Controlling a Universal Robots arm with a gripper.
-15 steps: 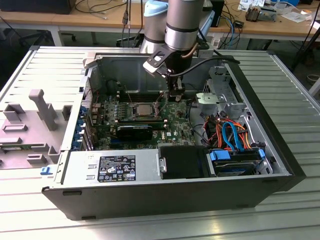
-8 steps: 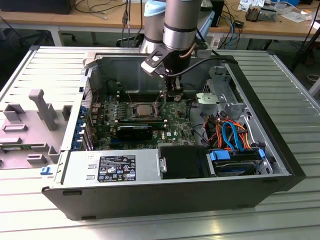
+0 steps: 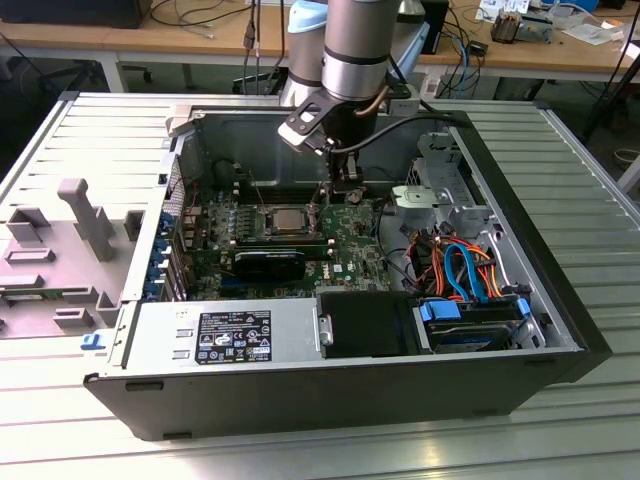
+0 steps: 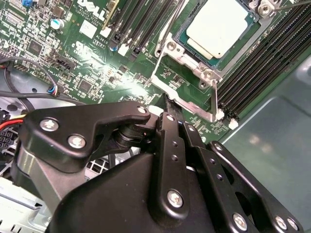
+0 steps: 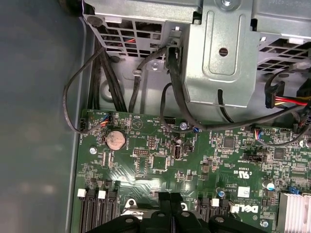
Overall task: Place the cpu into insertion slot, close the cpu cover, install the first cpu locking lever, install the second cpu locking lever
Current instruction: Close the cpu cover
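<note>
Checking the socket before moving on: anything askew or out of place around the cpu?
The cpu sits square in the insertion slot, but a thin metal lever at its corner seems to stick out unlatched.

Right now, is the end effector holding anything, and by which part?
Nothing held: the end effector is shut empty, tips near a locking lever; the cpu sits seated, untouched.

The arm [image 3: 355,40] comes straight down from twelve o'clock in the exterior view. Its silver-grey last segment stands upright, with the black wrist [image 3: 338,118] below it and a camera bracket [image 3: 300,126] jutting toward nine o'clock. The gripper [image 3: 345,188] hangs beneath the wrist, pointing straight down. In both wrist views its two black fingers [image 4: 167,145] [image 5: 165,204] lie pressed side by side, tips meeting, with nothing visible between them.
</note>
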